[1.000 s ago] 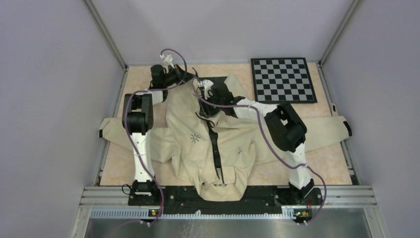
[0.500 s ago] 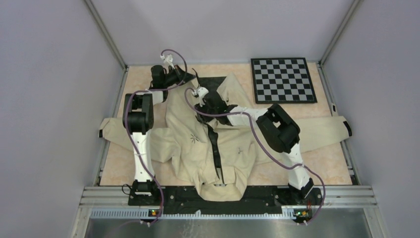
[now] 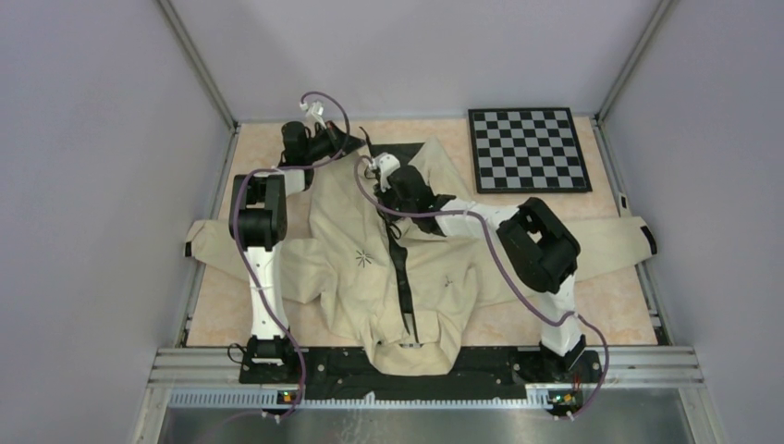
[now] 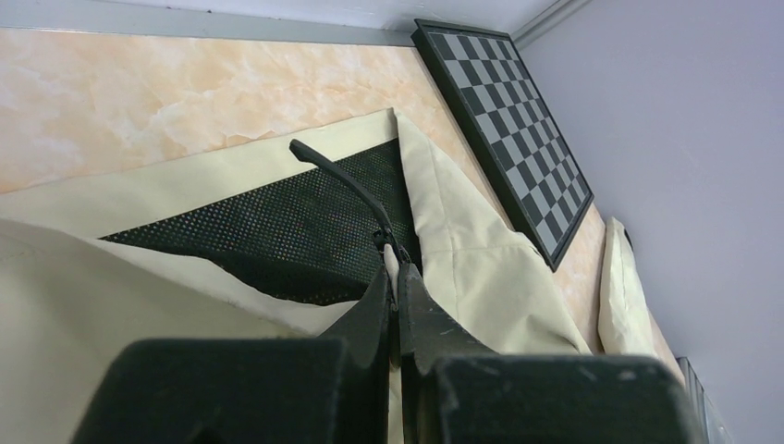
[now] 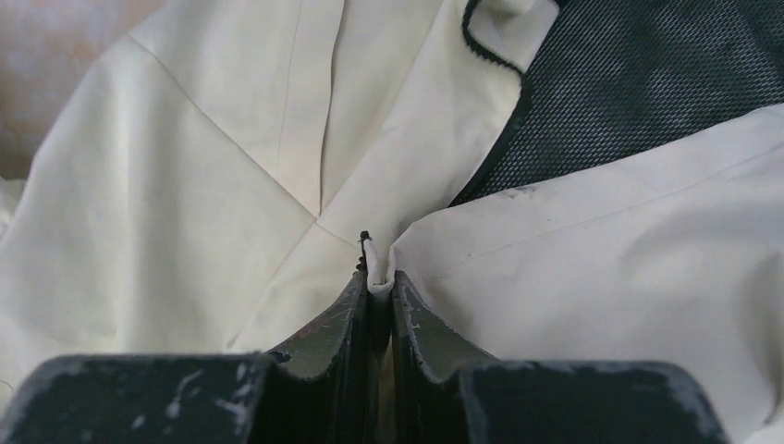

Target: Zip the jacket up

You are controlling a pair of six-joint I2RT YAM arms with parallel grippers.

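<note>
Ok, both claws clenched on jacket (image 3: 351, 268). Left claw (image 4: 396, 277) pinches collar edge, with black strip (image 4: 337, 171) sticking up and mesh lining (image 4: 277, 222) behind. Right claw (image 5: 374, 282) pinches cream fold. Jacket lies on table (image 3: 268, 139), sleeves out both sides, hem over near edge. Zipper (image 3: 401, 277) slider can't be made out. Top view hides only right tips under wrist. Versus half second ago: right claw shifted farther and rightward, left unchanged.
</note>
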